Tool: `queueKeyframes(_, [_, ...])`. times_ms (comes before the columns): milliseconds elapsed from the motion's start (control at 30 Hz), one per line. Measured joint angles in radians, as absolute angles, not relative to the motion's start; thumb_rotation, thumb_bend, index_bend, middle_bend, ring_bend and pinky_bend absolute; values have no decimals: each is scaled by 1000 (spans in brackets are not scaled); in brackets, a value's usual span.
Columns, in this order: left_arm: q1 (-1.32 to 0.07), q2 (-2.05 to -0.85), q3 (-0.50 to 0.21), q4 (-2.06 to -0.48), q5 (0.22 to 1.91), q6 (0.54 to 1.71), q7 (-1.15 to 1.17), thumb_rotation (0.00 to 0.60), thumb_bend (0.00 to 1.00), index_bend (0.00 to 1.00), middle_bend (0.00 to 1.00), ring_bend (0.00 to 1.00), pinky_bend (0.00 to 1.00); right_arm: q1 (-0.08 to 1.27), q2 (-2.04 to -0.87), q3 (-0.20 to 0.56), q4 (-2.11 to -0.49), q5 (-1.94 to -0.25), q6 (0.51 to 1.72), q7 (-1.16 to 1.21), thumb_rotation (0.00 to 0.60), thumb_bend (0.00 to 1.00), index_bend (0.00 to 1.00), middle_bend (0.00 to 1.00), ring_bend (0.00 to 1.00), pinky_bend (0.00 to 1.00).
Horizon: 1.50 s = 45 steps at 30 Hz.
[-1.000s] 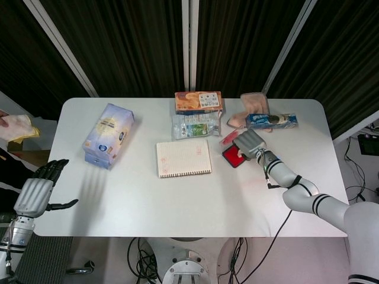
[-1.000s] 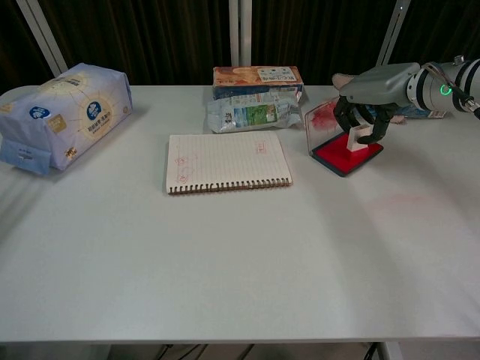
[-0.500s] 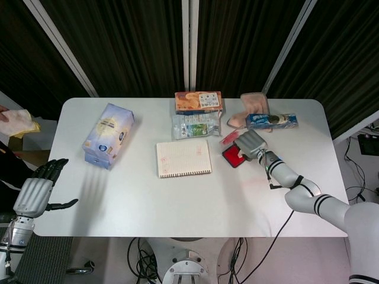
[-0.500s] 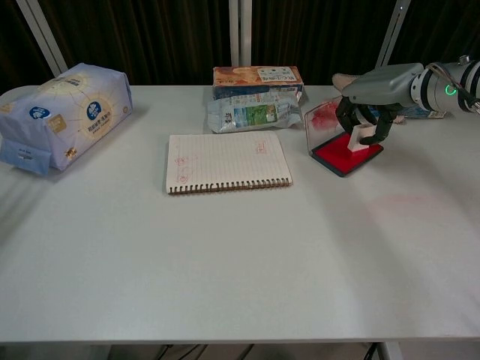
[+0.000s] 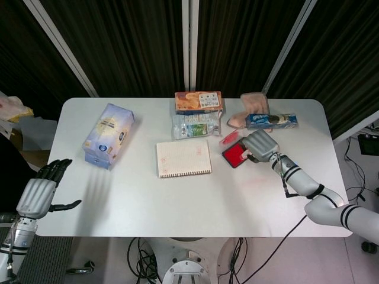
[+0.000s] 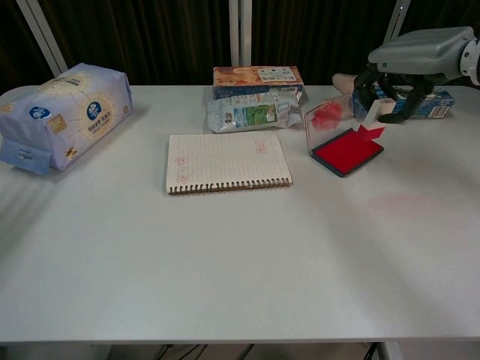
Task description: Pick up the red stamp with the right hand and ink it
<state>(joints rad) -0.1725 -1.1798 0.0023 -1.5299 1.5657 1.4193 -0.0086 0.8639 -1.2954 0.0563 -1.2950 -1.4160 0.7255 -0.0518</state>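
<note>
In the chest view my right hand (image 6: 415,58) holds the stamp (image 6: 376,120), a white handle with a red base, tilted in the air just above the right edge of the ink pad (image 6: 345,152). The pad is a red square in a dark tray, and its clear lid (image 6: 325,118) stands open at its left. From the head view, my right hand (image 5: 260,145) sits just right of the ink pad (image 5: 233,155) and partly hides the stamp. My left hand (image 5: 38,193) hangs open off the table's left edge, holding nothing.
A spiral notebook (image 6: 227,161) with red stamp marks lies mid-table. A tissue pack (image 6: 63,112) is at the left. A biscuit box (image 6: 257,76) and a wipes pack (image 6: 248,114) stand behind the notebook. A blue package (image 5: 271,120) and a pink item (image 5: 250,105) lie behind the pad.
My right hand has lifted the stamp off the ink pad, moving it up and to the right. The left hand has stayed where it was.
</note>
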Motion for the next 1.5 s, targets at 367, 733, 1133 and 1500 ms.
queueKeyframes(367, [-177, -1179, 2, -1531, 1572, 1419, -10, 399, 19, 16, 91, 77, 174, 748, -1327, -41, -1240, -1497, 840, -36, 600, 276, 627, 555, 545, 750])
queueKeyframes(733, [-174, -1179, 5, -1528, 1578, 1426, -16, 401, 20, 16, 91, 77, 174, 731, -1379, -59, -1172, -1519, 824, 23, 600, 275, 611, 539, 545, 750])
queueKeyframes(1133, [-170, -1183, 7, -1510, 1576, 1429, -38, 401, 20, 16, 91, 77, 174, 733, -1385, -55, -1171, -1522, 807, 0, 600, 268, 568, 503, 540, 750])
queueKeyframes(1500, [-165, -1185, 8, -1494, 1576, 1435, -54, 402, 20, 16, 91, 77, 174, 739, -1376, -50, -1194, -1512, 778, -26, 600, 251, 519, 441, 511, 750])
